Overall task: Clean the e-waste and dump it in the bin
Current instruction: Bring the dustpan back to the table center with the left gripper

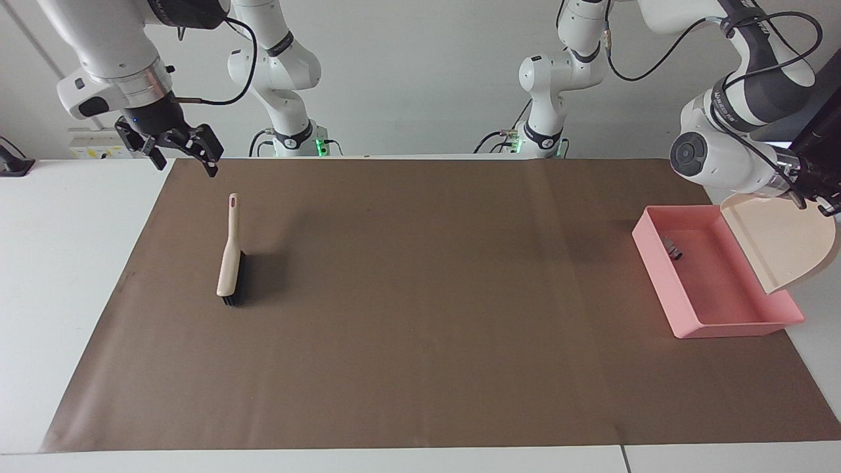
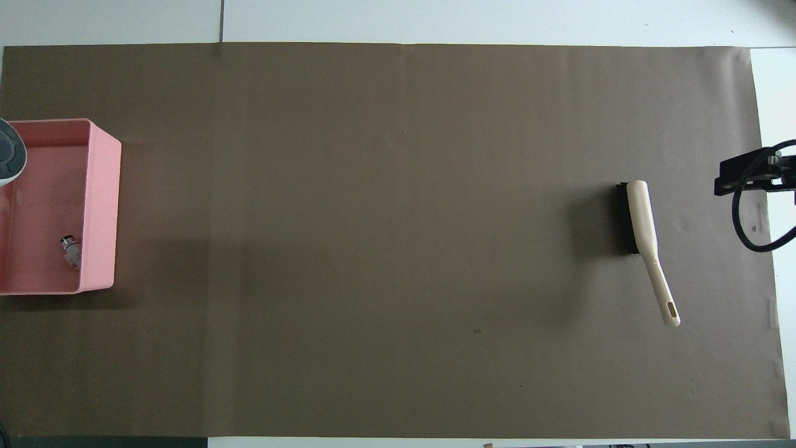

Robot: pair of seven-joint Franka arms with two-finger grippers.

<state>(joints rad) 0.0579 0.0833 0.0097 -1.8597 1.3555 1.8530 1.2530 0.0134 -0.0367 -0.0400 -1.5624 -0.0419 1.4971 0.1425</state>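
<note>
Two grippers were in play, and we read them first. Our right gripper [image 1: 181,152] hung with its jaws spread wide and nothing between them, raised above the short edge of the brown mat [image 1: 420,368], over the end where the brush [image 1: 230,253] lay flat. Our left gripper [image 1: 813,194] was clamped tight on the handle of the beige dustpan [image 1: 785,246], which we held tilted over the pink bin [image 1: 660,276] at the left arm's end of the table. One small part [image 1: 672,247], pale with a dark end, lay inside the bin against its wall; the black part we could not see, and the stretch of floor where it had shown was bare. To finish the dump well, we judged it best to keep the dustpan's lip inside the bin's walls and tip it steeply.
</note>
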